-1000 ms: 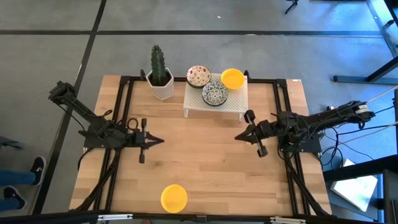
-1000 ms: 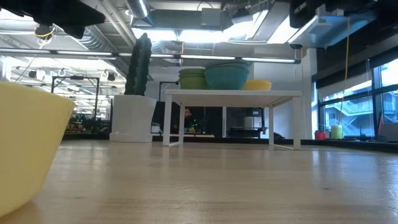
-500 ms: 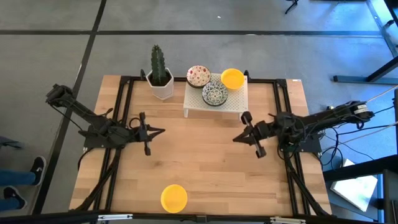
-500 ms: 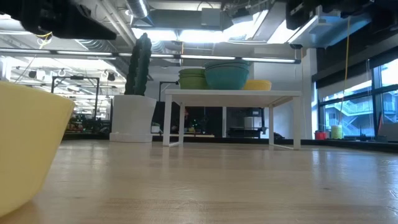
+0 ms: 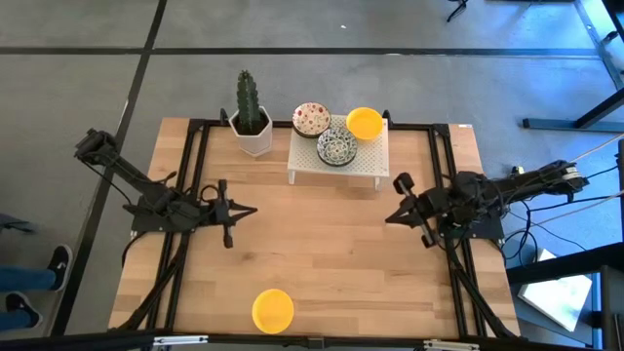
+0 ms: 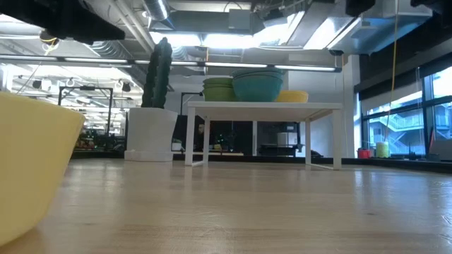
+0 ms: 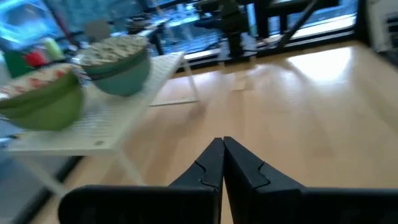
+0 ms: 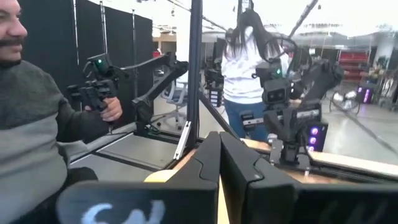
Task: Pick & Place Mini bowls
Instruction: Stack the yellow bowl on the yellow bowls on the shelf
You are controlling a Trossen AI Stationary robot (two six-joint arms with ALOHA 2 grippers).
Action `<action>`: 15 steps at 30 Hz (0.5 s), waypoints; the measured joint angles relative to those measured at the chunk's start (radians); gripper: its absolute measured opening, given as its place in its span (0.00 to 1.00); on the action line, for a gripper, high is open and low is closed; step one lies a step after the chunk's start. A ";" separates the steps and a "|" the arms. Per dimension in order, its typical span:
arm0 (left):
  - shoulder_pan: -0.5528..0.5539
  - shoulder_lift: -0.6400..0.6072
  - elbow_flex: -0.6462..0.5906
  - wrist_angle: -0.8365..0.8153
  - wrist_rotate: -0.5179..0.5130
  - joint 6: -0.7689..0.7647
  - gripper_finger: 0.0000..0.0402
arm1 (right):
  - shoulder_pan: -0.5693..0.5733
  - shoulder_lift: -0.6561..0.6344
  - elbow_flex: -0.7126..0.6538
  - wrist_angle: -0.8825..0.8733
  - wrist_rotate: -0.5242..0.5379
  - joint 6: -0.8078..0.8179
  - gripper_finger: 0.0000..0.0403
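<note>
Three mini bowls sit on the white rack point(image 5: 361, 168) at the far edge: a red-floral one point(image 5: 311, 119), a blue-green one point(image 5: 336, 147) and a plain yellow one point(image 5: 364, 123). The low view shows them on the rack top point(image 6: 261, 106). Another yellow bowl point(image 5: 273, 310) rests on the table by the near edge, large in the low view point(image 6: 28, 169). My left gripper point(image 5: 253, 210) hovers left of centre, shut point(image 7: 222, 146). My right gripper point(image 5: 388, 218) hovers right of centre, also shut point(image 8: 219, 140). Both are empty.
A white hexagonal pot with a cactus point(image 5: 252, 132) stands left of the rack at the far edge. Bare wood lies between the two grippers and down to the near yellow bowl. People point(image 8: 37, 118) show in the room beyond the table.
My right gripper has drawn back toward the table's right edge, staying shut. My left gripper has shifted slightly toward the far edge and turned a little. No bowl has moved.
</note>
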 joint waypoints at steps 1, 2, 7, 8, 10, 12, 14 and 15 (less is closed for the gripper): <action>-0.005 0.000 0.000 0.000 0.019 -0.017 0.01 | 0.003 -0.003 -0.010 0.010 0.000 -0.011 0.01; -0.009 0.002 0.000 0.000 0.042 -0.031 0.01 | 0.003 -0.005 -0.025 0.018 0.000 -0.020 0.01; -0.022 0.004 0.000 0.011 0.098 -0.114 0.01 | 0.002 -0.015 -0.172 0.232 0.009 0.016 0.01; -0.025 0.004 0.000 0.015 0.098 -0.131 0.01 | 0.001 -0.015 -0.203 0.285 0.015 0.023 0.01; -0.034 0.004 0.000 0.025 0.099 -0.154 0.01 | 0.001 -0.018 -0.255 0.375 0.017 0.029 0.01; -0.043 0.004 0.000 0.031 0.100 -0.158 0.01 | 0.001 -0.018 -0.286 0.425 0.046 0.028 0.01; -0.048 0.004 0.000 0.036 0.090 -0.158 0.01 | 0.001 -0.018 -0.300 0.438 0.100 0.024 0.01; -0.048 0.004 0.000 0.036 0.080 -0.158 0.01 | 0.001 -0.018 -0.303 0.443 0.120 0.024 0.01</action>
